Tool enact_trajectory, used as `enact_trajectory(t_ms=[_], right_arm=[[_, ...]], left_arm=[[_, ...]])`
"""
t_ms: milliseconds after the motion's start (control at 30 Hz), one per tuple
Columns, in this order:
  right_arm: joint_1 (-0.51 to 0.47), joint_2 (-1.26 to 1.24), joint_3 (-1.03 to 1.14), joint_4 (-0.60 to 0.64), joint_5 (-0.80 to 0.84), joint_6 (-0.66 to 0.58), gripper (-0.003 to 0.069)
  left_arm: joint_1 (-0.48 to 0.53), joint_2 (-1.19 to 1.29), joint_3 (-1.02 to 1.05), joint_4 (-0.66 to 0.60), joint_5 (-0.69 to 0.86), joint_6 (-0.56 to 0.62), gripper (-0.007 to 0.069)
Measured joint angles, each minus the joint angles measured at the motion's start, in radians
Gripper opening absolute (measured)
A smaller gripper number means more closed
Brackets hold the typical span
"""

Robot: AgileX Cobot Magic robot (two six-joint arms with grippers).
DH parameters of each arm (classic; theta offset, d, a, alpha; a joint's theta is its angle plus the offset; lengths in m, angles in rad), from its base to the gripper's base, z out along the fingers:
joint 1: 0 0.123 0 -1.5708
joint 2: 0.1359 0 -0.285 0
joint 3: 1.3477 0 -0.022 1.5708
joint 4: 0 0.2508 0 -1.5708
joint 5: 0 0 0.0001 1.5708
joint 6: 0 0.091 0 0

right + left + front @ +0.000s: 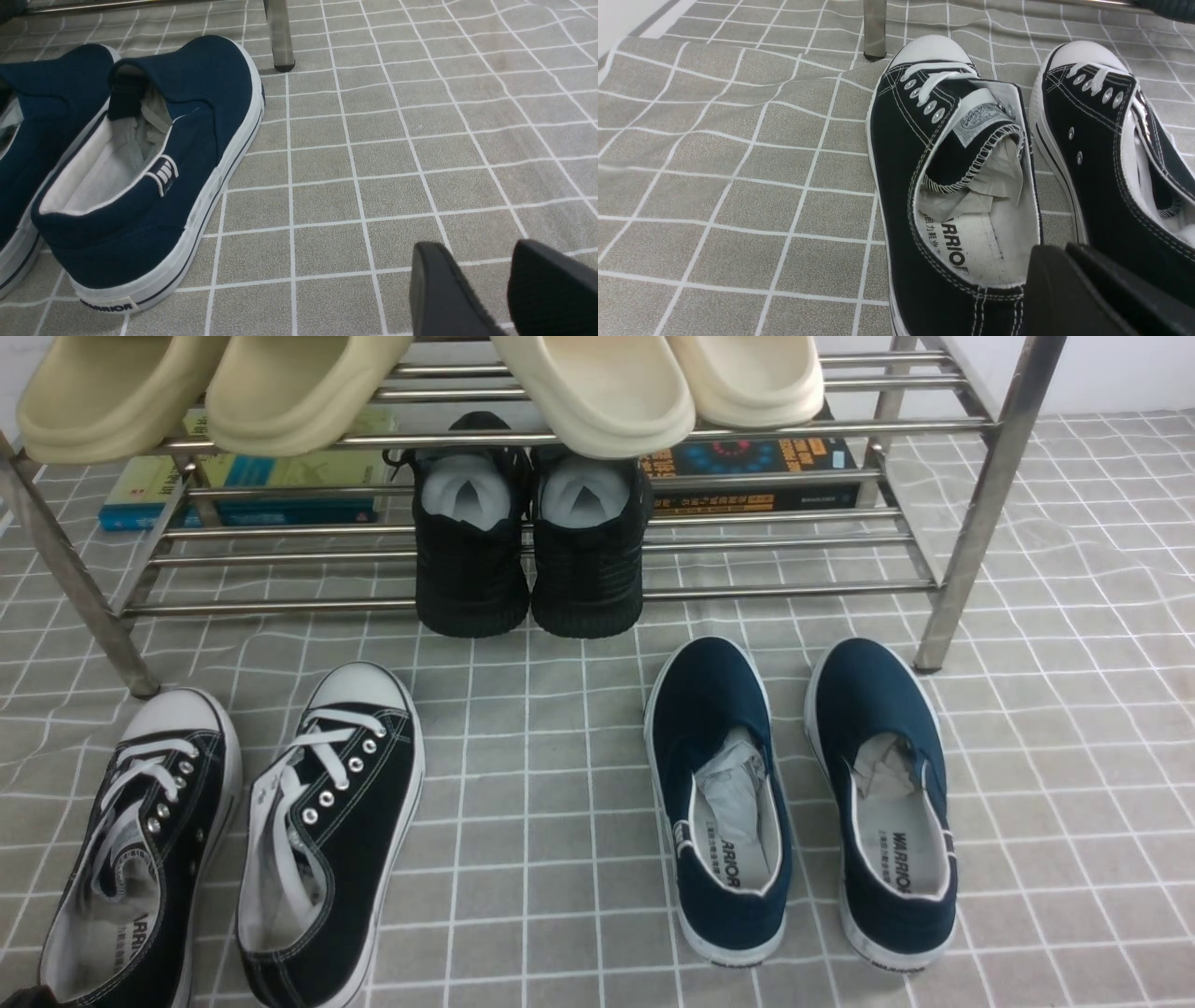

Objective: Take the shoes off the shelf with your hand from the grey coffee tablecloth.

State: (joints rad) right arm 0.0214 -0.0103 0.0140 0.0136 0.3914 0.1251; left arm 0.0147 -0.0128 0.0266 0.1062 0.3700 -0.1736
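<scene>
The shoes, black canvas sneakers with white laces, lie side by side on the grey coffee tablecloth (560, 803), one at the far left (140, 840) and one beside it (327, 821), toes toward the shelf (794, 588). In the left wrist view my left gripper (1064, 247) is shut, its fingers pressed together over the heel collar of the left sneaker (901, 163), next to the other sneaker (1101, 177). No canvas shows between the fingers. My right gripper (476, 252) is open above bare cloth, holding nothing.
Navy slip-ons (719, 784) (887, 784) lie on the cloth at the right, one near the right gripper (187, 116). A black knit pair (471, 569) sits on the shelf's lower rails. Cream slippers (597, 392) rest on the upper rails, with books (243, 485) behind. A shelf leg (874, 28) stands ahead of the sneakers.
</scene>
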Motion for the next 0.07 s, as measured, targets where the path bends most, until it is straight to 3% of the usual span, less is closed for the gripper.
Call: enact_trajectory(t_ms=[67], right_arm=[[0.0,0.0,0.0,0.0,0.0,0.0,0.0239]], left_arm=[[0.0,0.0,0.0,0.0,0.0,0.0,0.0043]])
